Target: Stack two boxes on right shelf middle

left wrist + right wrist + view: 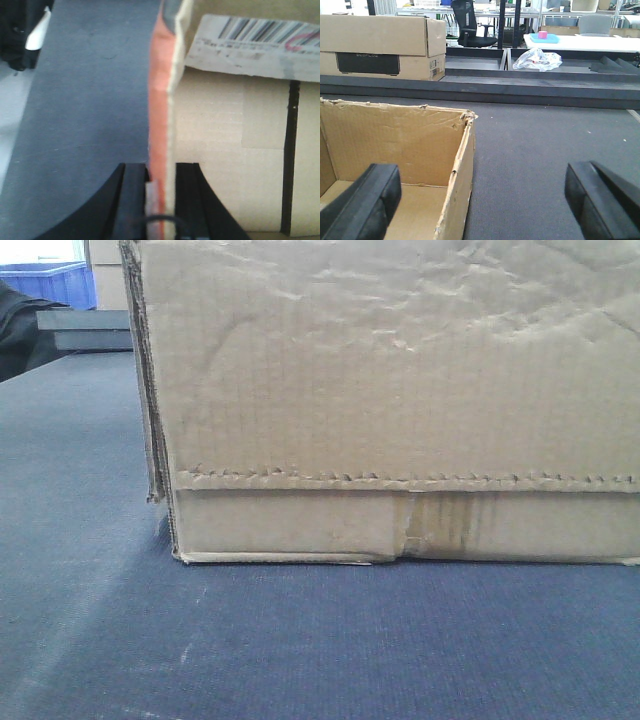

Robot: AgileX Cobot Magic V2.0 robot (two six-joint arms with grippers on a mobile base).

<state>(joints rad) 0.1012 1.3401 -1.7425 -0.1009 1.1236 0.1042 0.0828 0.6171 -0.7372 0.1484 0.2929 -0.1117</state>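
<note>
- The left gripper is closed on a thin side wall of the box. One finger is on each side of the wall and both press against it.
- That wall runs straight away from the left gripper. The wall is orange on the outer side and pale on its top edge.
- Right of the wall there is plain cardboard with a barcode sticker. Left of the wall there is the dark tabletop.
- The right gripper is wide open and holds nothing.
- In the right wrist view, another box wall with a torn top edge lies between the right gripper's two fingers. It is much nearer the left finger.
- That finger hangs over the inside of the box. The other finger is well apart, over the tabletop.
- This wall also runs away from the right gripper, so its jaws sit across it. It looks like closing them could pinch the wall.
- The front view shows the box sitting flat on the tabletop, with its wide wrinkled face toward the camera.
- A far box with a black label sits well behind, past a dark ledge. It cannot be told if this is the second one to stack.
- The shelf is not in any view, so which way the box must go cannot be told.
</note>
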